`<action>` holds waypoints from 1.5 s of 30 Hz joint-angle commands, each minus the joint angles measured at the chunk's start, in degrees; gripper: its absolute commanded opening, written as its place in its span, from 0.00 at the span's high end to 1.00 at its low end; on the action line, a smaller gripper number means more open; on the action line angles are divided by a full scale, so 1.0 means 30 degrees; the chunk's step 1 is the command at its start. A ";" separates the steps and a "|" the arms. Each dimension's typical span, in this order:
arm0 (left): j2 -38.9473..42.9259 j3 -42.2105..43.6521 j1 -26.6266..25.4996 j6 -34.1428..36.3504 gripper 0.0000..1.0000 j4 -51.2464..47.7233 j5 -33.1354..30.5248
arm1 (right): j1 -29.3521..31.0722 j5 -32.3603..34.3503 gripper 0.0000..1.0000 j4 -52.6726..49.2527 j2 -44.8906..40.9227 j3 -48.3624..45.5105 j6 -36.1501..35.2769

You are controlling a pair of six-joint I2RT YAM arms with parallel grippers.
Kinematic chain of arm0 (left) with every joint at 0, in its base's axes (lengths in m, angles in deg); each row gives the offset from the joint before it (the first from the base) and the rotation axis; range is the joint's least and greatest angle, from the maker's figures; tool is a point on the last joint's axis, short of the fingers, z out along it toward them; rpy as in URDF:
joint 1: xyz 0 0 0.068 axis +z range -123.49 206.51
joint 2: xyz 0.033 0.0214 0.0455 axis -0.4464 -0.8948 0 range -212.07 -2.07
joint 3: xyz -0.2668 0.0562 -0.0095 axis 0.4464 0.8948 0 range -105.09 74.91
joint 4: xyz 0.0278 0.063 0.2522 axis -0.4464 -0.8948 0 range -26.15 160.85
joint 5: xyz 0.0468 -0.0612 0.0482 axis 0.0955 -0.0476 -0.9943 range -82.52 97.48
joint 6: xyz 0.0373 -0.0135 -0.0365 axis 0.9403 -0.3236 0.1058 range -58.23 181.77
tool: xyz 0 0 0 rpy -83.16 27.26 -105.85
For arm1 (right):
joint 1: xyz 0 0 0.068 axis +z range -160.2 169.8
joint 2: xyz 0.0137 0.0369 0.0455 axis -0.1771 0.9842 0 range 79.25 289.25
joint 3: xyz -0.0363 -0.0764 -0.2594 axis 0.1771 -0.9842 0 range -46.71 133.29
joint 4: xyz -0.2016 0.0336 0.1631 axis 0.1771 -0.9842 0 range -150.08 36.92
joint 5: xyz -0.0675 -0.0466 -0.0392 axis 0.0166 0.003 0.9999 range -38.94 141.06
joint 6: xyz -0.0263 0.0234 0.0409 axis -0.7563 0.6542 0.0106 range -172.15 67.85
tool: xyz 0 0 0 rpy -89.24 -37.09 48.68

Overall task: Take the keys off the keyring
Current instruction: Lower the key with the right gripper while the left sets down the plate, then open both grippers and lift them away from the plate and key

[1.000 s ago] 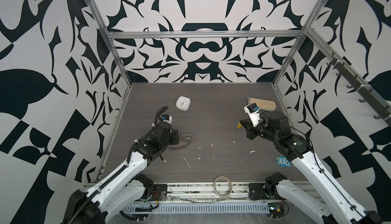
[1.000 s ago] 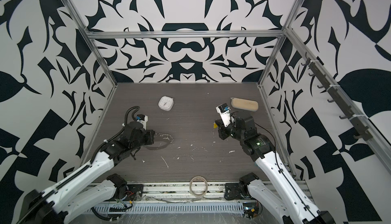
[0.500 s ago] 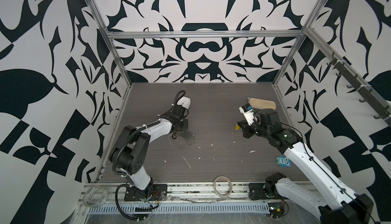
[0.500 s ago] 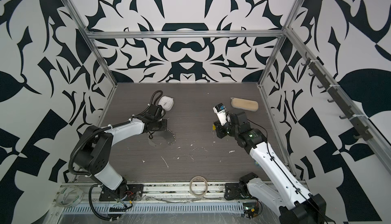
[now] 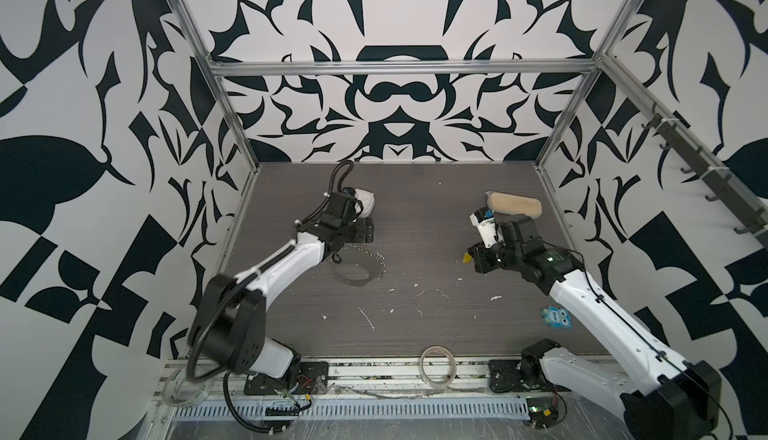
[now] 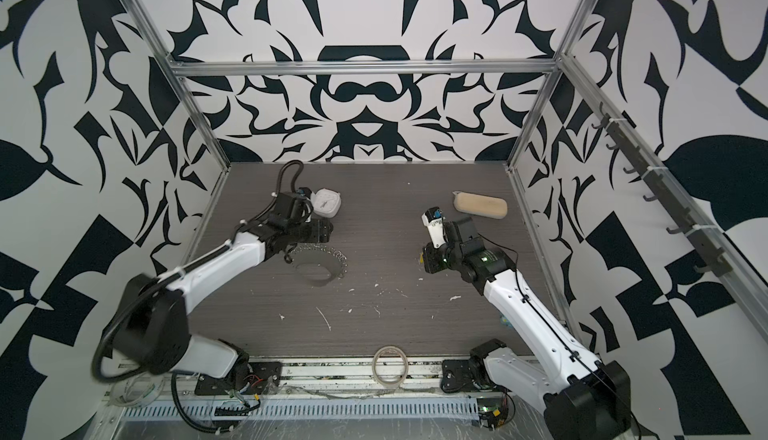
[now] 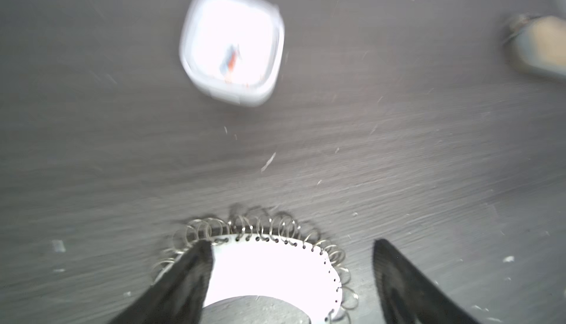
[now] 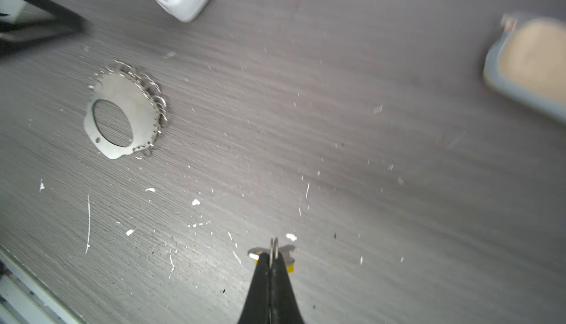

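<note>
1. The left claw (image 7: 292, 246) is hovering open over the keyring (image 8: 131, 92) on the table (image 5: 415, 230).
2. The right claw (image 8: 273, 258), at its three o'clock, is pinching the keys (image 8: 292, 266) tightly; setting them down well apart seems wise.

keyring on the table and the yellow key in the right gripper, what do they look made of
The keyring looks like thin sheet metal: a flat dull-grey plate with a hole, glaring white in the left wrist view, edged with shiny wire rings. The keys: a silvery metal ring and a yellow part, probably plastic, mostly hidden by the shut right gripper.
</note>
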 commanded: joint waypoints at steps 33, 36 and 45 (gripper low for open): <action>0.5281 0.4271 0.3667 -0.2925 0.05 0.0175 0.7015 | 0.0619 0.3189 0.01 -0.1580 0.5660 0.3689 0.0542; 0.5010 0.4278 0.5355 -0.4231 0.02 0.0934 0.9963 | -0.0022 0.4912 0.00 0.0394 0.3173 0.1888 0.0079; 0.4961 0.5347 0.9187 -0.5151 0.01 0.4098 1.1549 | -0.1636 1.1471 0.00 1.4769 -0.2762 -0.8169 -0.3847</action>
